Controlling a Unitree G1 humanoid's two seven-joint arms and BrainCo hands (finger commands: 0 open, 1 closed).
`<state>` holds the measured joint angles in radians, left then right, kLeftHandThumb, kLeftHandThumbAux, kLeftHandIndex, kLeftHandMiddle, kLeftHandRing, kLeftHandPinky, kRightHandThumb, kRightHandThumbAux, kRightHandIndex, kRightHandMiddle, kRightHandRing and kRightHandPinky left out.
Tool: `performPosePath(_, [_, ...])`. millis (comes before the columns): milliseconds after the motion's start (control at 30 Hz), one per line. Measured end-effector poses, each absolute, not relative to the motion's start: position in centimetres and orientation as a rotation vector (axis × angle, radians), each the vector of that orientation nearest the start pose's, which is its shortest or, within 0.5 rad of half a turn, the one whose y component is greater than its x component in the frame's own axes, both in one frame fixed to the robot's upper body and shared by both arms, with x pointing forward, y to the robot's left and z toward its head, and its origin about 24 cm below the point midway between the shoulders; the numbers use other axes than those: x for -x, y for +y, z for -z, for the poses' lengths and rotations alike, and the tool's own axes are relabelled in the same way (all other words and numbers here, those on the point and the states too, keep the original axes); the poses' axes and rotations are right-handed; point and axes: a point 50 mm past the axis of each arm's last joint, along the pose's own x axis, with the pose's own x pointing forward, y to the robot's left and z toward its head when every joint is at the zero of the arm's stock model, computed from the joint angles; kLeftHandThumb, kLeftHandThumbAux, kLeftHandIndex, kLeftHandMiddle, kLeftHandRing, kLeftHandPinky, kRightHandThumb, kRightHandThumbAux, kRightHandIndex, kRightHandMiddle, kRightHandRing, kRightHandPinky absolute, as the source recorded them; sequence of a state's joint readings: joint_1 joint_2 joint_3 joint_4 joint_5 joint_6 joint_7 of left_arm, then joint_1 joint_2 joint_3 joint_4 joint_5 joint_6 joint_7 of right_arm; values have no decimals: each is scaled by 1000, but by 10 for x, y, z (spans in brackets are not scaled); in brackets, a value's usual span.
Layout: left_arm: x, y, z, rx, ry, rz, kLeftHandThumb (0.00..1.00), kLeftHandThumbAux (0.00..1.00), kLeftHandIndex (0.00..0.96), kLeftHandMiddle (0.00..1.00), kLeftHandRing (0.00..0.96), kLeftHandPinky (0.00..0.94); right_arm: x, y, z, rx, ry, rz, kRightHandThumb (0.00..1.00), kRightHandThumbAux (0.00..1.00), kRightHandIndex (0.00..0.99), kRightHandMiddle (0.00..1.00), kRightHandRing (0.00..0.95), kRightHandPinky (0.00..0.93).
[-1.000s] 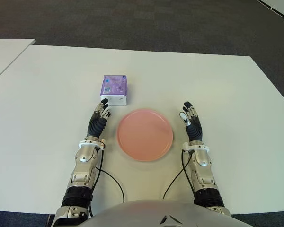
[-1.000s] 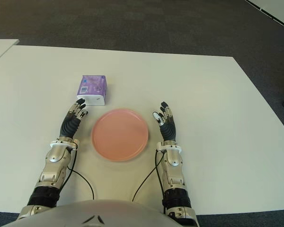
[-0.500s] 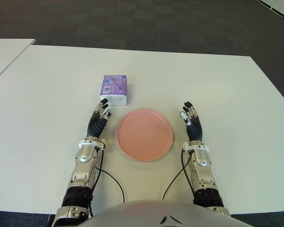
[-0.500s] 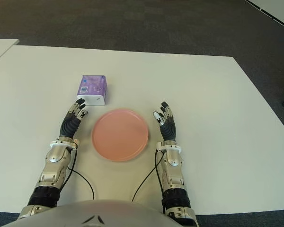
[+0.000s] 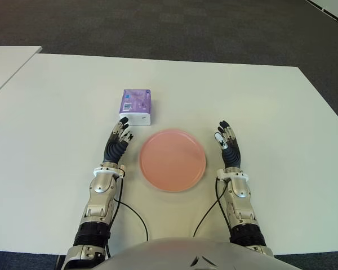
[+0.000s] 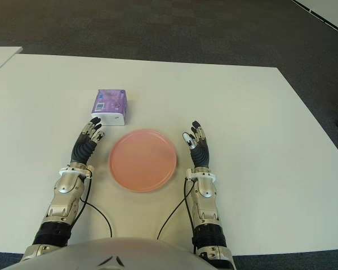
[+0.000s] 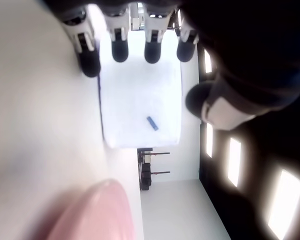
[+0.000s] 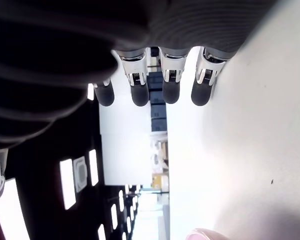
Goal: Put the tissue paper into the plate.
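A purple and white tissue pack (image 5: 136, 106) lies on the white table (image 5: 56, 112), just beyond and left of a round pink plate (image 5: 172, 160). My left hand (image 5: 118, 139) shows left of the plate, fingers extended and holding nothing, its fingertips a short way short of the pack's near end. In the left wrist view the pack's white end (image 7: 140, 105) sits just past the fingertips (image 7: 119, 50). My right hand (image 5: 226, 140) shows right of the plate, fingers straight and empty.
A second white table's corner (image 5: 5, 62) shows at the far left. Dark carpet (image 5: 169, 28) lies beyond the table's far edge. The plate's rim (image 7: 97, 210) shows in the left wrist view.
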<state>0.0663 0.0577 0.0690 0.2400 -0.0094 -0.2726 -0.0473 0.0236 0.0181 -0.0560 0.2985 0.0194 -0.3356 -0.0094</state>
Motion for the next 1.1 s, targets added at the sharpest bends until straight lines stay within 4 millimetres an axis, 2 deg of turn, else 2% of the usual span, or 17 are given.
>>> performPosePath(167, [-227,188,-10,-73,28,-27,252,571,0,0,0,4,-239,-160,1,-40,-16,79,385,453,0,0,0,0])
performPosePath(433, [-223,211,-67,-134,-150,22,307,556,0,0,0,0,-240,-159,1,-32,-14,80,366,455,0,0,0,0])
performPosePath(767, [-214,222,-115,-129,-342,80,329,565,0,0,0,0,-243,-157,1,-30,-14,70,375,460,0,0,0,0])
performPosePath(1100, [-203,227,-136,-129,-457,59,332,522,0,0,0,0,-244,-156,1,-40,-14,72,394,470,0,0,0,0])
